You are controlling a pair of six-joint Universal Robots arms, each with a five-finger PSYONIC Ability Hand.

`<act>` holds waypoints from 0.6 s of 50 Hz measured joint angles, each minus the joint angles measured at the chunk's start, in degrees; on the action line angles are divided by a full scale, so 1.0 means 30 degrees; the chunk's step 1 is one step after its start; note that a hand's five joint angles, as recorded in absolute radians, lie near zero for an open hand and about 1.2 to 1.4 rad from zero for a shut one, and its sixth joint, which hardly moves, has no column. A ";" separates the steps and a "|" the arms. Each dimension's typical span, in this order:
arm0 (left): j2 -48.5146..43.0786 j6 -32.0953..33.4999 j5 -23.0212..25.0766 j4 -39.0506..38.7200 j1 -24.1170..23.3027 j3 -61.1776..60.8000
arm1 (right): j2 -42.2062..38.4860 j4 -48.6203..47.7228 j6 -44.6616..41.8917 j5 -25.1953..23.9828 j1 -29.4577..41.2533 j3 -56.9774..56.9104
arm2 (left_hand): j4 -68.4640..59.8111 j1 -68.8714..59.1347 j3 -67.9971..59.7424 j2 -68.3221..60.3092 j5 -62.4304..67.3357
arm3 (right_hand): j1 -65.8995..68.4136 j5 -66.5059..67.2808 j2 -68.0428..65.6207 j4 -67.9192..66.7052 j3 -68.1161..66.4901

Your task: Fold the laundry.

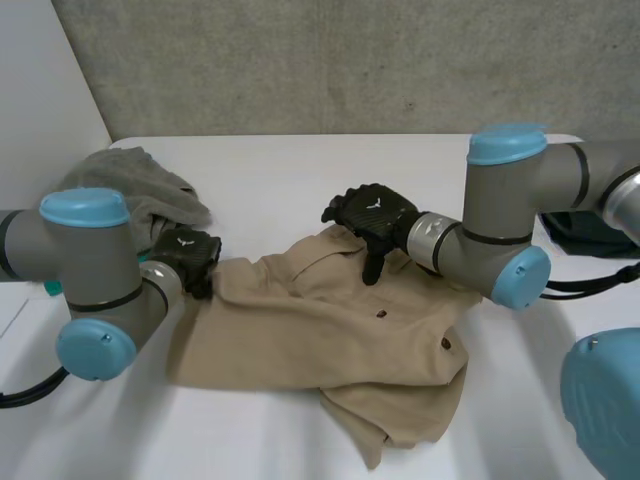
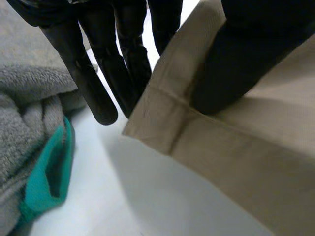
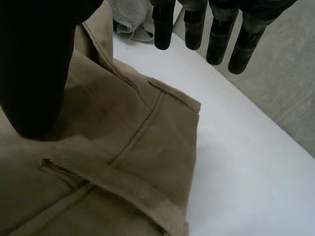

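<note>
Pinching the shorts (image 1: 320, 330) edge, left hand (image 1: 188, 255); right hand (image 1: 375, 215) straight-fingered, thumb on shorts; teal cloth (image 2: 49, 177) against towel (image 2: 24, 98).

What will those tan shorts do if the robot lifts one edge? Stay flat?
Probably not. The tan shorts lie in soft folds on the white table, so they would likely droop and bunch. They look thin, so probably light; pushed, they might crumple rather than slide whole.
</note>
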State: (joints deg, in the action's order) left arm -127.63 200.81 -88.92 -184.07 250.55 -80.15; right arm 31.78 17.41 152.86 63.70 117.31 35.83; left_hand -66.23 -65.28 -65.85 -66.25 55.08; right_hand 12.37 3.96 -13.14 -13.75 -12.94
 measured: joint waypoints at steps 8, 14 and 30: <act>0.0237 0.0487 -0.0040 -0.0743 -0.0105 0.0999 | -0.2031 -0.0830 0.0539 0.0675 -0.0017 -0.2728 | -0.0763 -0.0008 -0.0638 -0.0665 0.0327 | 1.4293 1.6024 -1.7258 -1.6765 -1.6953; 0.0260 0.1767 -0.0114 -0.2394 -0.0440 0.3168 | -0.1853 -0.4406 0.0842 0.3542 -0.0023 -0.4067 | -0.0768 -0.0008 -0.0690 -0.0696 0.0328 | 1.4863 1.7147 -1.8052 -1.8059 -1.7989; 0.2582 0.3209 -0.0714 -1.3018 -0.1950 1.0386 | 0.4622 -1.5242 0.0954 0.7597 -0.0877 -0.3614 | -0.0775 -0.0008 -0.0717 -0.0717 0.0327 | 1.4885 1.7147 -1.8052 -1.8090 -1.8262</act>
State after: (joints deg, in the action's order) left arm -119.88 210.43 -91.07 -223.13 244.70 -48.99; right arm 45.65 -28.32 155.72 86.49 114.68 24.98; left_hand -68.56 -65.30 -68.00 -68.40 56.05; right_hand 57.03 55.40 -67.30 -68.02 -67.73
